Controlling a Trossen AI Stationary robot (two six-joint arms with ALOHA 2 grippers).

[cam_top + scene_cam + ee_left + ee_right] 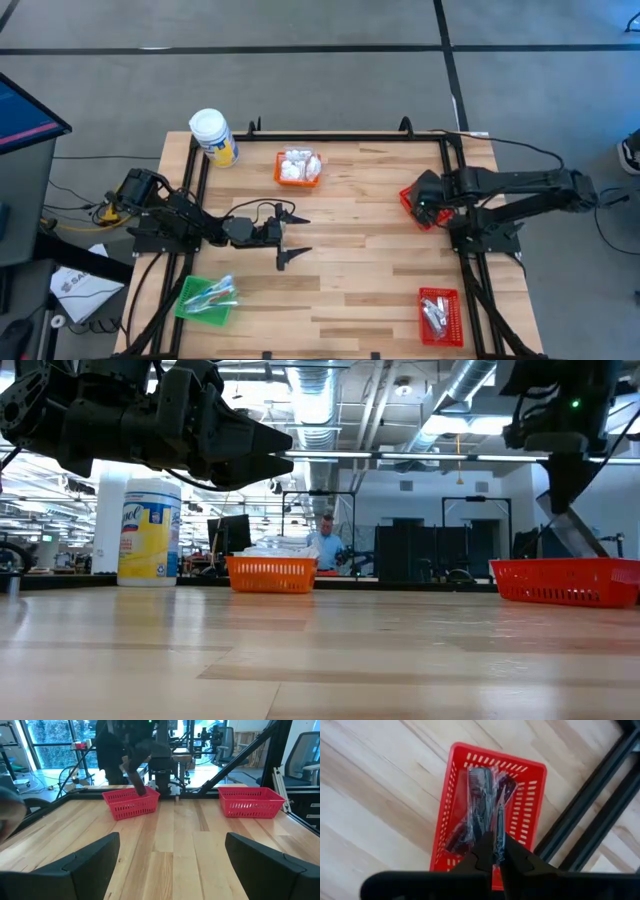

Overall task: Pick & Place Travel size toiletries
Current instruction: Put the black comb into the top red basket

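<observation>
My right gripper (pixel 496 851) points down into a red mesh basket (pixel 526 805) near the table's right edge (pixel 408 203) and is shut on a slim dark clear-wrapped sachet held up over the others lying in it. My left gripper (pixel 300 237) hovers open over the bare wood left of the middle, its fingers level and aimed at the table's right side (pixel 172 842). White lumpy packets (pixel 298 165) fill an orange basket. Clear-wrapped sticks (pixel 215 293) lie in a green basket. Silvery sachets (pixel 434 310) lie in a second red basket. My right gripper pinches a thin clear-wrapped dark sachet by its near end (pixel 498 836) between the two fingers, coming from above and pointing down. The sachet hangs over the red basket above the other sachets; the fingers hide the exact place of contact.
A white-lidded, yellow-labelled jar (pixel 213 137) stands at the far left corner. A black frame rail (pixel 330 137) runs around the table's edges. Bare wood lies between the baskets in the middle (pixel 350 260). A person (pixel 325 542) sits in the room beyond.
</observation>
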